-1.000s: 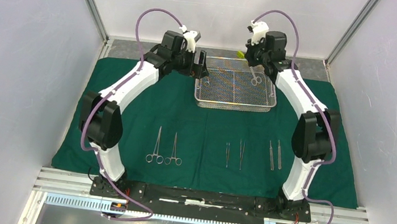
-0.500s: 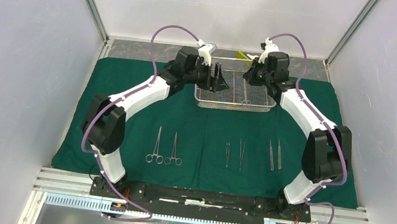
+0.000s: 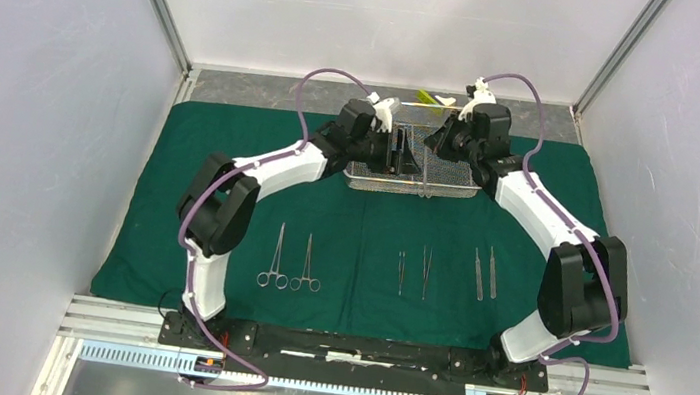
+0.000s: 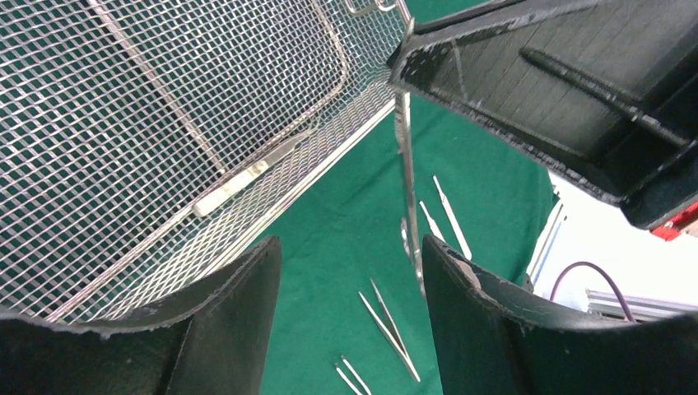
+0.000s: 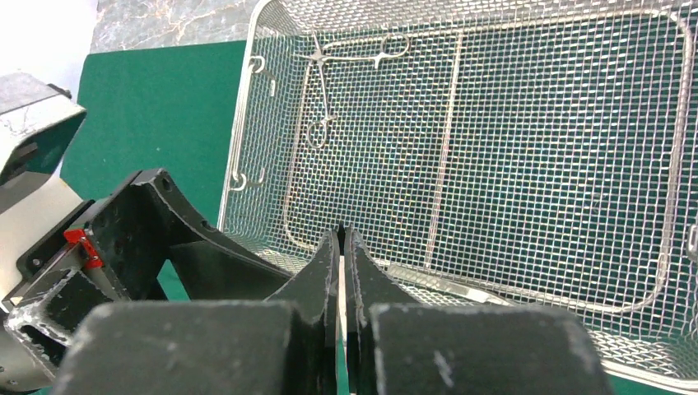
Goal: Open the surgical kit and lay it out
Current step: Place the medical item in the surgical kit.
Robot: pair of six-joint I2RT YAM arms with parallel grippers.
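Rim of wire-mesh tray close alongside; right gripper pinches slim steel clamp, left gripper gapes over open green cloth.

tray on cloth, far ctr | 1 clamp in tray | clamps near-L, tweezers near-R on cloth

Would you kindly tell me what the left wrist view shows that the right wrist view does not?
Only the left wrist view shows how the slim steel instrument hangs from the right gripper, and the tweezers laid out on the green cloth. Only the right wrist view shows a ring-handled clamp lying in the wire-mesh tray. Both views show that tray and the cloth.
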